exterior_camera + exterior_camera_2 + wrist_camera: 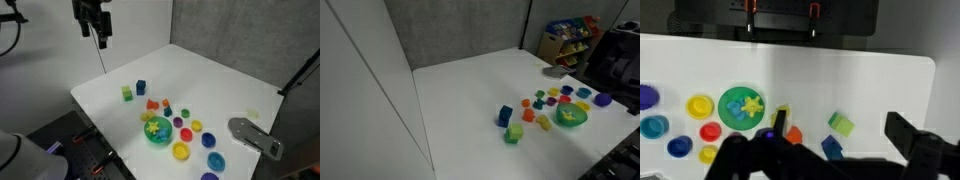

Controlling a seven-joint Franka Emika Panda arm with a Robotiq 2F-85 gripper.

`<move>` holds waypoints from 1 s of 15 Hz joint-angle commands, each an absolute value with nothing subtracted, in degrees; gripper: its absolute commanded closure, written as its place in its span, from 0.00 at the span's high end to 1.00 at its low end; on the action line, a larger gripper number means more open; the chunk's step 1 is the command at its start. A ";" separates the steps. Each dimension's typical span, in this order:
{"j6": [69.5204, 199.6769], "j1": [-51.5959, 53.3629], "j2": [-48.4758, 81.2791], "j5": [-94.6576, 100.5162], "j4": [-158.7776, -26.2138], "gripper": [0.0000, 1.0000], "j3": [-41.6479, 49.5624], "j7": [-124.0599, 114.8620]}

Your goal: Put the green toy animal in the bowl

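The teal-green bowl (157, 130) stands on the white table among small coloured cups; it shows in both exterior views (570, 117) and in the wrist view (739, 107). A small yellow-green toy (746, 103) lies inside it (154, 127). My gripper (100, 40) hangs high above the table's far side, well away from the bowl. In the wrist view its two dark fingers (838, 122) stand wide apart with nothing between them. It is out of view in one exterior view.
A green block (127, 93) and a blue block (141, 87) lie beyond the bowl. Orange pieces (152, 104) sit beside it. Several small cups (181, 151) stand nearby. A grey object (255, 137) lies at the table's edge.
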State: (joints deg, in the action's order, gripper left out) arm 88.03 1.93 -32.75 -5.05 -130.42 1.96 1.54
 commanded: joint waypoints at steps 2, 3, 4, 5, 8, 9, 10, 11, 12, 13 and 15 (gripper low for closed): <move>87.88 1.26 -32.72 -5.26 -130.21 1.00 1.47 1.82; 87.88 1.26 -32.74 -5.26 -130.21 1.00 1.47 1.82; 87.88 1.26 -32.74 -5.26 -130.21 1.00 1.47 1.82; 87.88 1.26 -32.74 -5.26 -130.21 1.00 1.47 1.82; 89.16 1.19 -32.53 -4.75 -130.76 1.00 1.08 1.74; 90.06 1.16 -32.24 -4.48 -131.02 1.00 0.82 1.69; 90.77 1.19 -31.91 -4.36 -131.20 1.00 0.62 1.63; 92.11 1.16 -31.42 -4.05 -131.54 1.00 0.31 1.44; 93.41 1.18 -30.82 -3.96 -131.82 1.00 0.14 1.41; 95.23 1.15 -30.04 -3.77 -132.32 1.00 -0.04 1.33; 98.70 1.17 -28.50 -3.35 -133.31 1.00 -0.36 1.20</move>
